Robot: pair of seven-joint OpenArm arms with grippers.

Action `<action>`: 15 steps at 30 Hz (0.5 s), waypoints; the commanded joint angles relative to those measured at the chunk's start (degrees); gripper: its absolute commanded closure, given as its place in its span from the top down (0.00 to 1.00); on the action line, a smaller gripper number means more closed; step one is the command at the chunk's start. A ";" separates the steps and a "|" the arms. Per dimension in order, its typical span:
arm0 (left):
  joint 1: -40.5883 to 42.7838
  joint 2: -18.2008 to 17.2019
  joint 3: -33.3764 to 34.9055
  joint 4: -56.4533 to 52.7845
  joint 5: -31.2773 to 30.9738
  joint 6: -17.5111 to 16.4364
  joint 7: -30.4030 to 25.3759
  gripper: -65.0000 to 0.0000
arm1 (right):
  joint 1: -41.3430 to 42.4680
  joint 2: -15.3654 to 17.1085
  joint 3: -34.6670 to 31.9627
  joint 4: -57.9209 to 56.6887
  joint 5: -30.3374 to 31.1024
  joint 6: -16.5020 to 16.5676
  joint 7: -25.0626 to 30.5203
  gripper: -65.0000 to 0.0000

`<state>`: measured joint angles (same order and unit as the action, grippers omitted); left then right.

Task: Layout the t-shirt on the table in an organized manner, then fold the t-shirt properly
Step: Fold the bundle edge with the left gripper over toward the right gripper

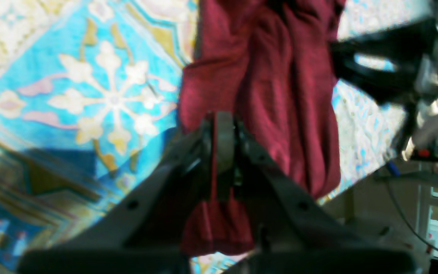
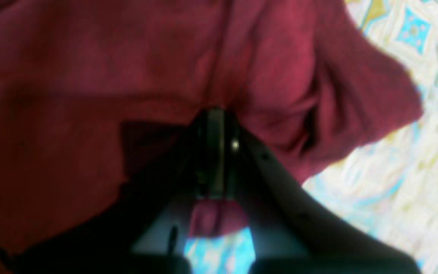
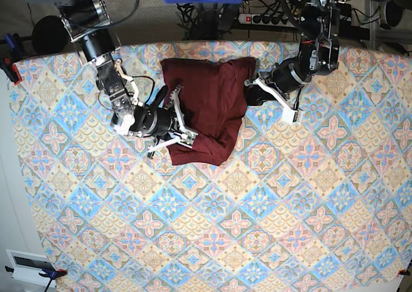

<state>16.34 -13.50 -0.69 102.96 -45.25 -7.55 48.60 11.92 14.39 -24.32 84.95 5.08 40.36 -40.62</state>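
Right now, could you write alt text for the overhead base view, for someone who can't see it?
A dark red t-shirt lies bunched near the far edge of a table covered in pastel diamond-patterned cloth. Two black robot arms reach in from either side, the right gripper and the left gripper each shut on an edge of the shirt.

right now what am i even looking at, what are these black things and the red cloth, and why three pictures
It is a robot with two arms, seen by three cameras. The base view looks straight down on the table, covered in a pastel tile-pattern cloth. On it lies a crumpled maroon t-shirt. The other two pictures come from cameras on each wrist, looking along the black fingers. The right gripper and the left gripper are both shut, each pinching a fold of the shirt from opposite sides.
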 commanded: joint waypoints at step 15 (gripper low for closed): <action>0.76 -0.17 0.03 1.26 -0.94 -0.58 -0.82 0.00 | 8.78 -3.62 10.12 -11.23 0.32 -0.36 10.95 0.00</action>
<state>17.45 -13.50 -0.64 103.07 -45.23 -7.51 48.47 19.31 10.72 -14.52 72.93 4.54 39.92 -31.09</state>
